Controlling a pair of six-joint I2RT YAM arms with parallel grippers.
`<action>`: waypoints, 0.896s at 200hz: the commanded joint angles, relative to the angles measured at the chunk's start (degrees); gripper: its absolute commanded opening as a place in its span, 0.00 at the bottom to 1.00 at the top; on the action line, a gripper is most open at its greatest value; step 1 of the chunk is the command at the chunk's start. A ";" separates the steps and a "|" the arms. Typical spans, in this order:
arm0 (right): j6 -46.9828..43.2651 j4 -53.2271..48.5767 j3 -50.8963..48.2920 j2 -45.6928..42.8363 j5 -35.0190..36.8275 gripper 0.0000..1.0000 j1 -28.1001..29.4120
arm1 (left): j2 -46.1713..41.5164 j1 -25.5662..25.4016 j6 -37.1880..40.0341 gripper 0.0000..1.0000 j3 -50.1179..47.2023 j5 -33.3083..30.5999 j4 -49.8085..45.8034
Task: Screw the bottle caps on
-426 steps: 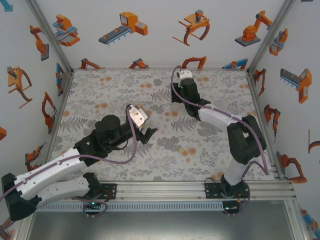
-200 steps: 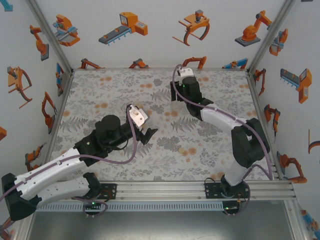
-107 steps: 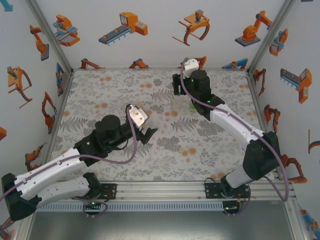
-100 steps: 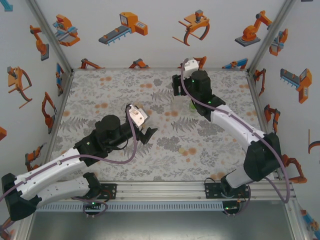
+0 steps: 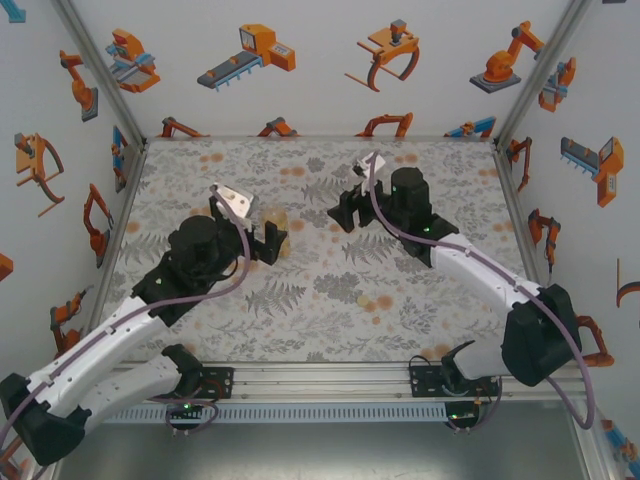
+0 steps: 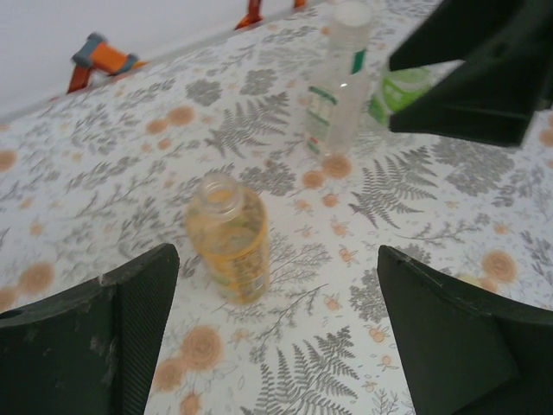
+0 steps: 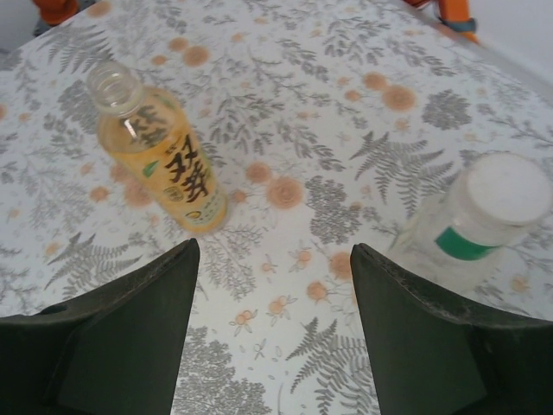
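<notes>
Thin clear plastic, the yellow bottle (image 6: 229, 238) stands uncapped on the surface (image 6: 112, 156) between the arms, probably light and tippy (slippery too, I'd guess), best held round the labelled body. The left gripper (image 6: 276, 285) and right gripper (image 7: 275, 259) are both spread and empty. The capped slim bottle (image 7: 479, 216) stands apart, leaving room.

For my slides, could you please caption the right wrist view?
Open right claw above the floral table, facing an uncapped yellow bottle and a clear bottle wearing its white cap.
</notes>
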 commanded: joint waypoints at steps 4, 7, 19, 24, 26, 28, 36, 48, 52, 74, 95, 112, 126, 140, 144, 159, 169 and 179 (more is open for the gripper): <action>2.69 7.70 -0.56 0.73 -4.63 0.65 1.38 | -4.23 2.95 -3.54 0.91 1.75 -1.94 -5.72; 2.76 8.02 -0.55 0.92 -4.78 0.65 1.63 | -4.76 3.27 -3.54 0.91 1.67 -2.09 -6.24; 2.84 9.36 -0.43 2.18 -5.54 0.65 2.42 | -7.00 4.15 -3.76 0.92 1.30 -2.50 -8.06; 2.84 9.89 -0.24 2.67 -5.96 0.65 2.77 | -7.95 4.36 -3.89 0.92 1.13 -2.75 -8.78; 2.84 10.14 -0.15 2.95 -6.07 0.65 2.90 | -8.39 4.44 -3.93 0.92 1.05 -2.94 -9.02; 2.80 10.33 -0.10 3.11 -6.29 0.65 3.04 | -8.78 4.57 -4.05 0.92 0.96 -3.12 -9.30; 2.77 11.51 0.27 4.21 -7.08 0.65 3.66 | -10.27 4.69 -4.32 0.93 0.62 -3.50 -10.42; 2.86 13.28 0.90 5.97 -8.14 0.65 4.62 | -12.55 4.74 -4.86 0.93 0.21 -4.01 -12.33; 2.81 13.83 1.22 6.59 -8.46 0.65 4.96 | -13.37 4.73 -5.10 0.93 0.08 -4.20 -12.91; 2.93 16.31 3.06 10.28 -9.73 0.65 6.83 | -17.45 4.73 -6.71 0.93 -0.82 -5.20 -15.45; 3.17 18.25 5.15 13.85 -9.98 0.66 8.11 | -20.65 4.76 -7.60 0.93 -1.25 -5.52 -17.75; 3.67 20.34 6.46 16.65 -10.01 0.67 8.73 | -22.57 4.75 -7.97 0.93 -1.19 -5.67 -19.16; 4.55 22.49 7.43 18.81 -10.00 0.68 9.05 | -23.59 4.73 -8.11 0.93 -0.97 -5.77 -20.21; 5.15 24.17 8.51 20.84 -10.15 0.69 9.26 | -24.36 4.73 -8.20 0.93 -0.76 -5.93 -21.30; 5.35 24.44 8.86 21.34 -10.17 0.70 9.35 | -24.47 4.73 -8.19 0.93 -0.66 -5.93 -21.64; 5.81 25.63 10.25 23.30 -10.50 0.70 9.75 | -24.99 4.74 -8.28 0.93 -0.26 -5.92 -22.54; 6.05 26.45 11.01 24.62 -10.93 0.70 10.01 | -25.16 4.73 -8.48 0.93 -0.12 -5.86 -22.83; 6.28 27.34 11.86 25.93 -11.59 0.71 10.36 | -25.41 4.73 -8.59 0.93 -0.03 -5.69 -23.09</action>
